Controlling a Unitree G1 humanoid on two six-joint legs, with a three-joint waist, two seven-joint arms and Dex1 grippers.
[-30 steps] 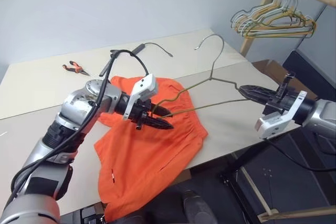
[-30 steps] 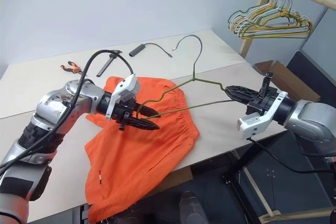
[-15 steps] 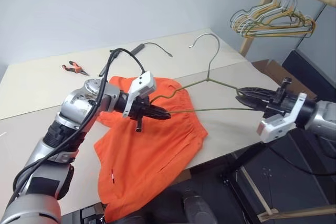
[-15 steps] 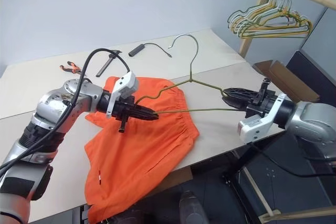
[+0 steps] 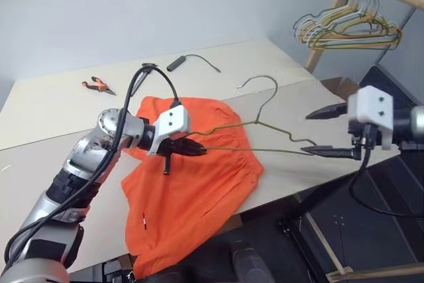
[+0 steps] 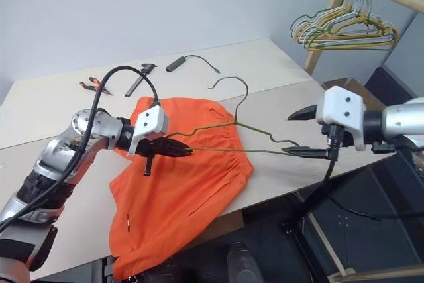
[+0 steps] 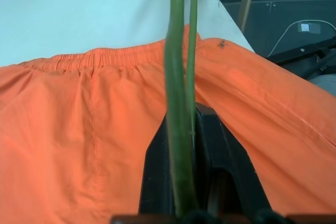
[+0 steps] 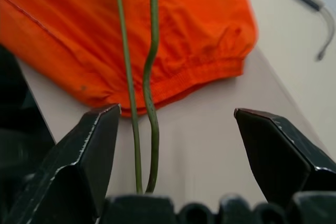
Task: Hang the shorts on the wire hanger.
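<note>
1. The wire hanger [image 5: 265, 138], held above the shorts [image 5: 192, 183] on the table [image 5: 53, 117], is clamped by the left gripper [image 5: 189, 148].
2. The right gripper [image 5: 328, 134] has been opened, releasing its end; the hanger is now held only by the left.

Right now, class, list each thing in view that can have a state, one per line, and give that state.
Left end effector: shut on the wire hanger's end.
Right end effector: open, with the hanger's other end between its fingers.
Wire hanger: held above the table, not yet in the shorts.
Shorts: spread on the table, one leg over the front edge.
Bunch of hangers: hanging on the rail.
</note>
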